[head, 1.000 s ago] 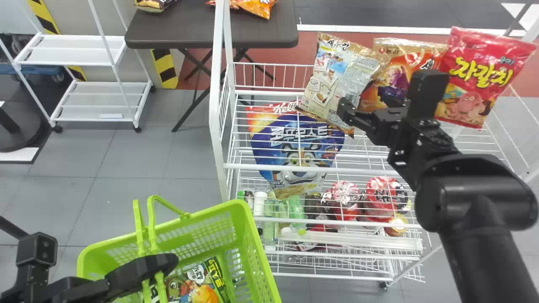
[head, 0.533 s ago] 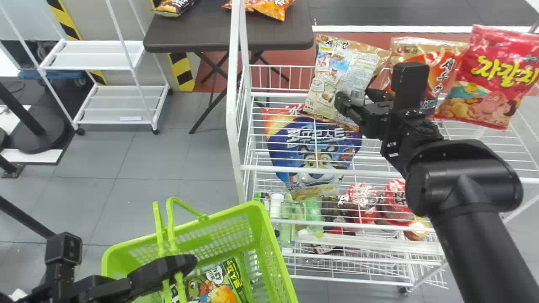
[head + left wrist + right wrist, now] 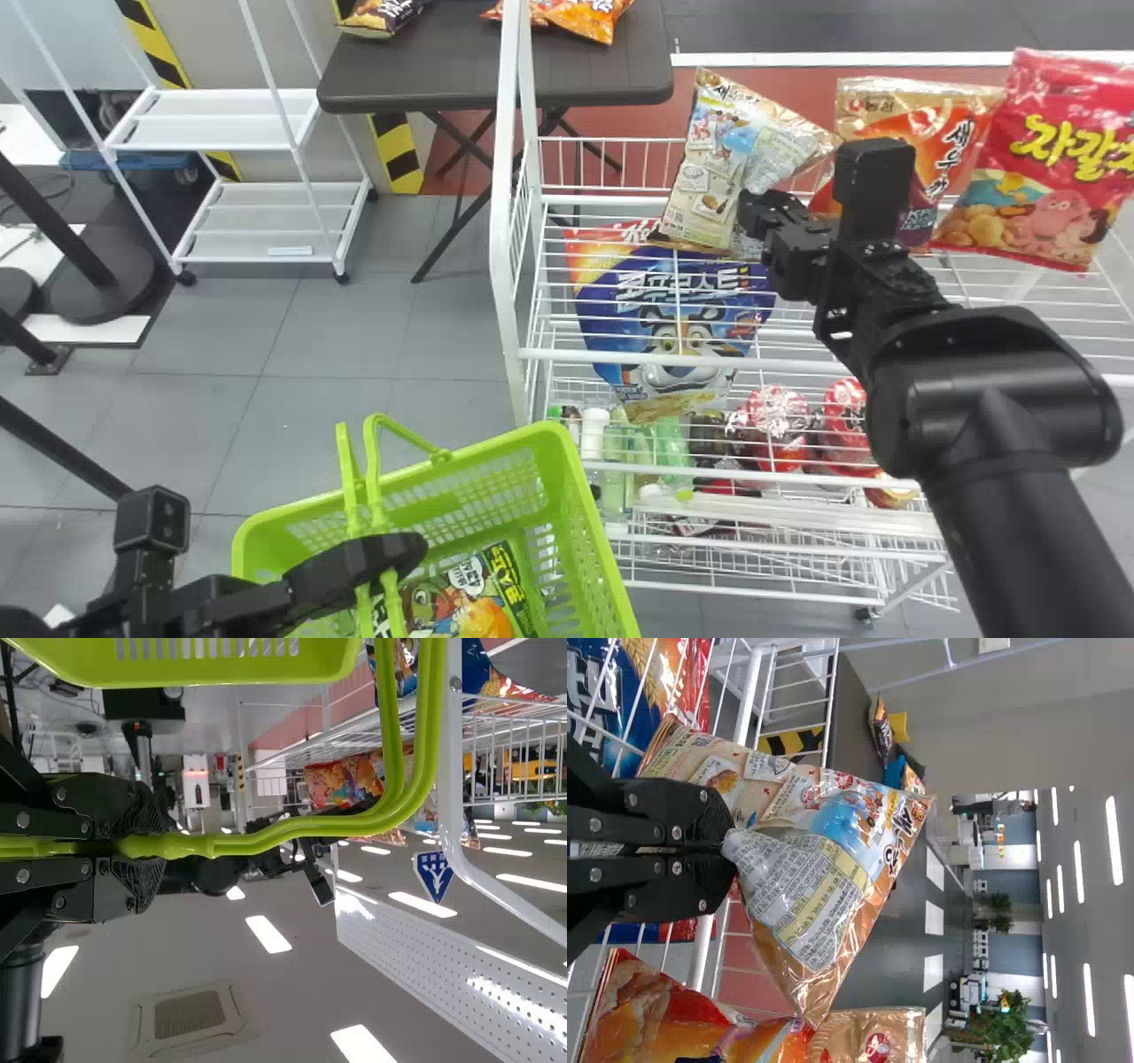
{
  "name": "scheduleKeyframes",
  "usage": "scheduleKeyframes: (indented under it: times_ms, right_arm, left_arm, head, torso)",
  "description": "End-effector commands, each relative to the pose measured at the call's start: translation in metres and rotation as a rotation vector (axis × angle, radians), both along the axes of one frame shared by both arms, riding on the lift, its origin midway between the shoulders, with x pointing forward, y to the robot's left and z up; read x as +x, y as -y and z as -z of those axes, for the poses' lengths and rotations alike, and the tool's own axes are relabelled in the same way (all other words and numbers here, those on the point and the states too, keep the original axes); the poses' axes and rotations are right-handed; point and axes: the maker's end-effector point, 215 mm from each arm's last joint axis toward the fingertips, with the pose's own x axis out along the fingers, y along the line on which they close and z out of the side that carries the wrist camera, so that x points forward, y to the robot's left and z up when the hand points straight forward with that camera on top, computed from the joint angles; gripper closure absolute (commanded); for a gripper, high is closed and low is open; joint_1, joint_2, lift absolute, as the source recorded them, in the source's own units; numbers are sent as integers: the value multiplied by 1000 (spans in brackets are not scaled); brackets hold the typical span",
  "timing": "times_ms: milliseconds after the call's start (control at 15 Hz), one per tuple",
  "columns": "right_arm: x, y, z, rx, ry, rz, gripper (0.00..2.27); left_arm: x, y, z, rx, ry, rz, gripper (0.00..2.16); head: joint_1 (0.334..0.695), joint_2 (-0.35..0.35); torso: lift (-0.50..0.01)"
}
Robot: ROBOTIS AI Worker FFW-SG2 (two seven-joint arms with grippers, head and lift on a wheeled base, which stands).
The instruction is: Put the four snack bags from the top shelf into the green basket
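I find the right gripper over the top shelf of the white wire rack, its claw closed on the gold snack bag. In the right wrist view, the two black fingers pinch the wrapper at its printed back, and creases run out from the grip. The held bag is tilted and is the leftmost of three at top-shelf level; next along come the orange-and-gold snack bag and, just beside that, the red snack bag. My left gripper is at the green basket, its claw closed around the two handles. Inside the basket lies a green-and-yellow snack bag. The basket is to the left of the rack's lower shelves, near them. I note a blue bag below the top-shelf wires, with bottles and red cups lower down. Beyond the rack I record a dark table bearing further bags, and a white cart to its left.
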Motion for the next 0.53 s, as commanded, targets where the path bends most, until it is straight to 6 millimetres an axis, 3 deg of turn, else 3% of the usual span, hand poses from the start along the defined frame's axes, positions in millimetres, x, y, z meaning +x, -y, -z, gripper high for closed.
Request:
scheduleKeyframes:
  times_ms: [0,200,467]
  right_arm:
    - [-13,2,-15,19,33,-1,2253]
    - [-40,10,-35,41,66,1,2253]
    - [-107,18,-55,114,71,-27,2253]
  left_arm:
    - [1,-1,-2,-13,4,-1,2145]
    - [4,-5,-3,-9,9,-11,2145]
    - [13,-9,-2,-8,19,-23,2145]
  head:
    - [695,64]
    - [695,63]
    - [695,62]
  torso:
    - [0]
    - [0]
    - [0]
